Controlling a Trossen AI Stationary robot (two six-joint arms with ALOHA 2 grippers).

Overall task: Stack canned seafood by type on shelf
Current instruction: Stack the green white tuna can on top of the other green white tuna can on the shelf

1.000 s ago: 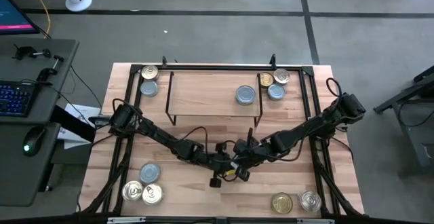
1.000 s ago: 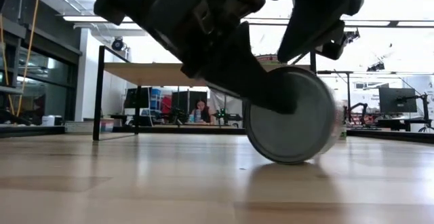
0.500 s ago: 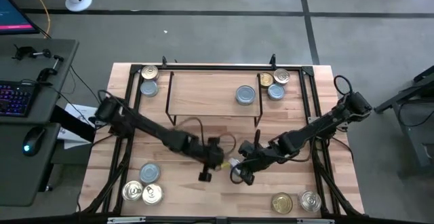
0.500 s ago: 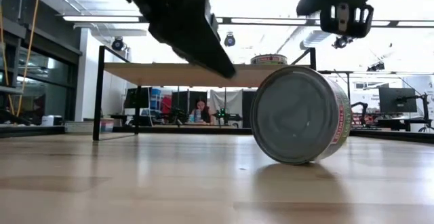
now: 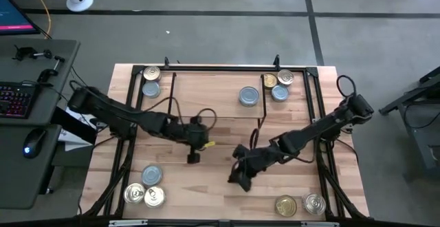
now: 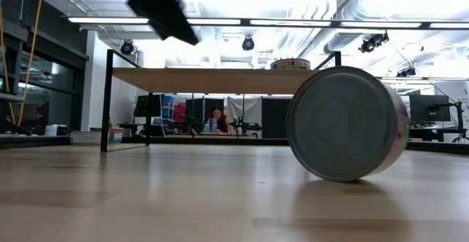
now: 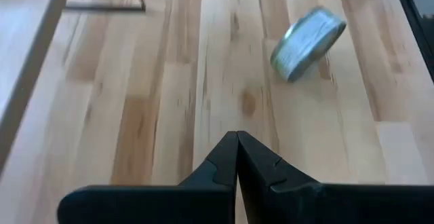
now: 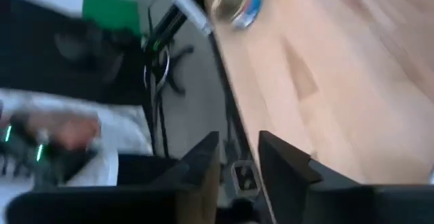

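Observation:
One silver tin stands on its rim on the table, flat face toward the near edge, touched by nothing; the left wrist view shows the same tin ahead. My left gripper hangs shut and empty above the table's middle, left of the tin. My right gripper is open and empty, raised near the table's middle; in the high view it covers the tin. The shelf at the far middle carries one tin.
Tins lie flat in groups at the far left, far right, near left and near right. A black frame borders the table. Bare wood lies between the shelf and the near edge.
Both grippers have risen away from the tin that stood between them. My left gripper has also drawn back toward the table's left and far side. The tin now stands free on its rim and has rolled a little toward the table's right.

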